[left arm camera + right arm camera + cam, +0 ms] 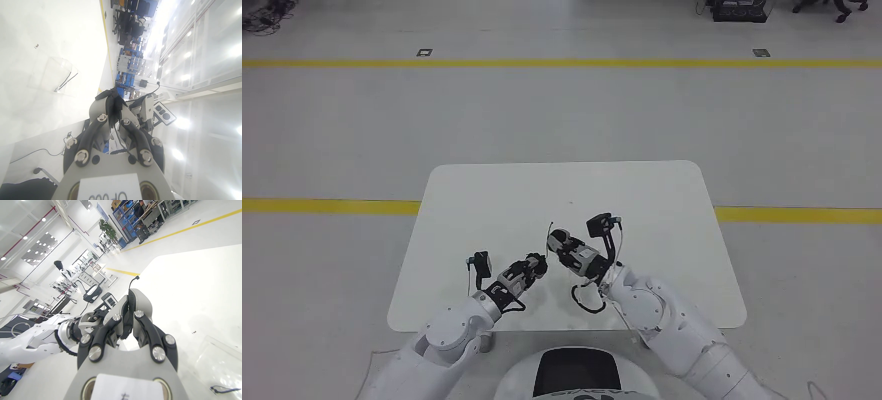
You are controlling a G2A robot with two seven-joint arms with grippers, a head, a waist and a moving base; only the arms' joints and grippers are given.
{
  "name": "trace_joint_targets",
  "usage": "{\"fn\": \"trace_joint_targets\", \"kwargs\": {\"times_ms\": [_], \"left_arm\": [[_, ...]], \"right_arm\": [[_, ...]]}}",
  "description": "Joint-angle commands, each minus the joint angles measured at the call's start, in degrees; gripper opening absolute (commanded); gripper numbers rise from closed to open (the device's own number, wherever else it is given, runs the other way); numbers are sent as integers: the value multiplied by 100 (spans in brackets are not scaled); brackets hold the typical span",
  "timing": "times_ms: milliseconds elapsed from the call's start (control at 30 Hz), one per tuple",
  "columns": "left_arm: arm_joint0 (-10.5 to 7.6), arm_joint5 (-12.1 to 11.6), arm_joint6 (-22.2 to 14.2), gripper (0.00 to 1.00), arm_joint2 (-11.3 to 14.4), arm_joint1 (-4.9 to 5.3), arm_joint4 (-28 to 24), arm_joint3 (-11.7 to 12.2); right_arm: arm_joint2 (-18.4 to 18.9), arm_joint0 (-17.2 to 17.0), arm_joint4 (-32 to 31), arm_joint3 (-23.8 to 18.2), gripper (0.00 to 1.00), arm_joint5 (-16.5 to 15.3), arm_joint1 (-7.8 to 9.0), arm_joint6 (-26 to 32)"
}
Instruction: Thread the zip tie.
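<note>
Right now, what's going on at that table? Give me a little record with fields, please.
Table: white, rounded corners
Right jaws: shut on a thin black zip tie, its head end sticking out past the tips
Left jaws: shut, close beside the right jaws, above the table
Also there: clear plastic pack on the table, more black ties in or on it

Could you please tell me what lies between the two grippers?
In the top view part of the thin zip tie lies between the left gripper and the right gripper, which holds it.
</note>
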Motion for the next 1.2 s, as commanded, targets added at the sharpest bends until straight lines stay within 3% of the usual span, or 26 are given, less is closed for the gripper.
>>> {"fn": "trace_joint_targets", "kwargs": {"times_ms": [0,1167], "left_arm": [[0,0,0,0,0,0,0,0],[0,0,0,0,0,0,0,0]], "right_arm": [[-32,33,26,33,0,0,0,-22],[-356,288,124,277,0,0,80,-323]]}}
